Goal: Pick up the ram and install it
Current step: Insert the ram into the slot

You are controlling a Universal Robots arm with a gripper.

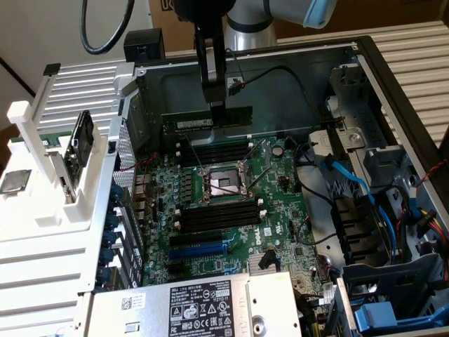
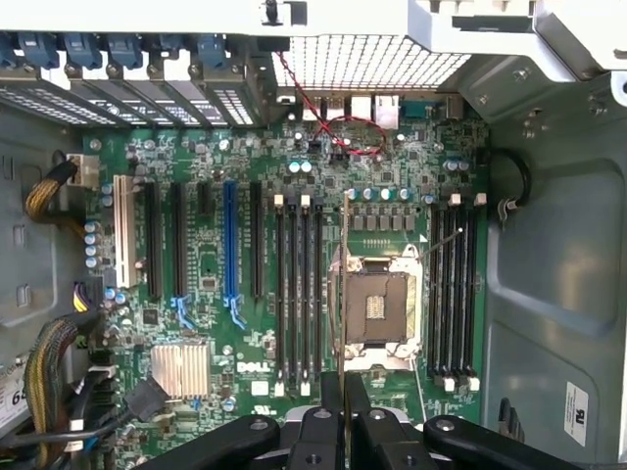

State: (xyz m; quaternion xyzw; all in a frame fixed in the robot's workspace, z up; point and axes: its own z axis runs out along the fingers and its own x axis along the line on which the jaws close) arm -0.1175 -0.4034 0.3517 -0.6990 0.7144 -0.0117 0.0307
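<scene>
The ram [image 1: 207, 121], a long thin dark-green stick with a pale label, hangs level inside the open computer case. My gripper [image 1: 219, 107] is shut on its top edge. It hovers over the far bank of black memory slots [image 1: 214, 150], just behind the processor socket [image 1: 223, 184]. In the wrist view the ram [image 2: 344, 294] appears edge-on as a thin line running out from between my fingertips [image 2: 343, 397]. There it crosses the edge of the socket [image 2: 377, 305], between the two banks of slots [image 2: 299, 294] [image 2: 453, 294].
A white parts rack [image 1: 42, 232] stands at the exterior view's left, bearing a silver chip [image 1: 15, 181] and a dark board [image 1: 79, 140]. The power supply [image 1: 189, 309] sits at the front. Blue and black cables [image 1: 351, 184] and drive bays fill the exterior view's right.
</scene>
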